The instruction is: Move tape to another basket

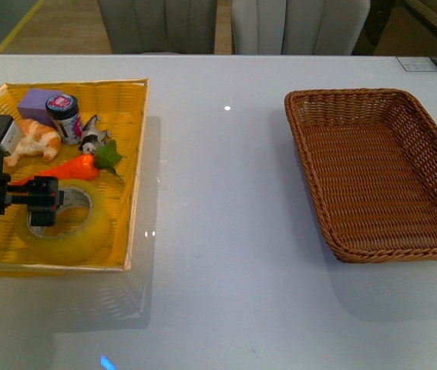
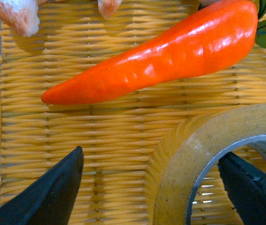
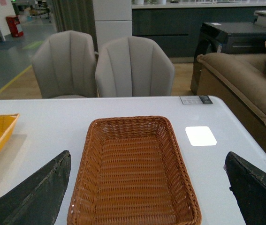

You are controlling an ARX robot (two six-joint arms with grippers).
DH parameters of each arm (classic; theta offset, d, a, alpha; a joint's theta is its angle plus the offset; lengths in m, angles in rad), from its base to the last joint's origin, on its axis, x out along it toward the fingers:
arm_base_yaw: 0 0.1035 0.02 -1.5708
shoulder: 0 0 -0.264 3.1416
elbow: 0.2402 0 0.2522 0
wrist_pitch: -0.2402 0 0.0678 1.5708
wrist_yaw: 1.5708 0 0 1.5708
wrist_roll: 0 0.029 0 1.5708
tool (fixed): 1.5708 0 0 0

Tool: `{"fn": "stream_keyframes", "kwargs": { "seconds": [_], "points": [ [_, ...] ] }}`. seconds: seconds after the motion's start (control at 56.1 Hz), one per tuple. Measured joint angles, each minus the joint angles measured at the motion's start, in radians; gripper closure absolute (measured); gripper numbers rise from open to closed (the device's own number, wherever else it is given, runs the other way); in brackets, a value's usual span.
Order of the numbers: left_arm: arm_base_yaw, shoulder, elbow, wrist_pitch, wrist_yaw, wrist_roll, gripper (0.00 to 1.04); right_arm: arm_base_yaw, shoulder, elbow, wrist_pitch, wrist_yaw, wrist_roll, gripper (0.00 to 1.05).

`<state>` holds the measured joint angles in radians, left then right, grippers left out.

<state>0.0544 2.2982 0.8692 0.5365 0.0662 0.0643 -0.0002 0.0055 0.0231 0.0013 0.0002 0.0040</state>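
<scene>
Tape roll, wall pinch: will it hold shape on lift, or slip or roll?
Probably stiff: the tape shows a thick wound wall on a core, so a pinch by the left hand, open astride that wall, should hardly deform it. Its glossy face may slip a little. Lying flat in the tray, it should not roll unless tipped on edge.

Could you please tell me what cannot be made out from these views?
Front view: the left end effector hides part of the tape, so contact cannot be judged there.
Left wrist view: the picture's edges cut off most of the tape.
Front view: the label on the small jar is too small to read.
Right wrist view: the picture's edge cuts off the basket's near rim.
</scene>
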Motion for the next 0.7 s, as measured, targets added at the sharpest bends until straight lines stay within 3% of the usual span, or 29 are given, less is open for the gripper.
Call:
{"fn": "stream_keyframes", "kwargs": {
  "seconds": [0.178,0.214,0.57,0.695],
  "points": [
    [-0.009,0.002,-0.002,-0.020,0.011,-0.013,0.82,0.000,0.000,0.000,0.000,0.000,0.000,0.09],
    [-0.008,-0.009,-0.006,-0.031,0.012,-0.027,0.86,0.000,0.000,0.000,0.000,0.000,0.000,0.09],
    [0.010,-0.235,-0.065,-0.104,0.020,-0.179,0.88,0.000,0.000,0.000,0.000,0.000,0.000,0.09],
    [-0.053,-0.415,-0.060,-0.188,0.051,-0.286,0.88,0.000,0.000,0.000,0.000,0.000,0.000,0.09]
  ]
}}
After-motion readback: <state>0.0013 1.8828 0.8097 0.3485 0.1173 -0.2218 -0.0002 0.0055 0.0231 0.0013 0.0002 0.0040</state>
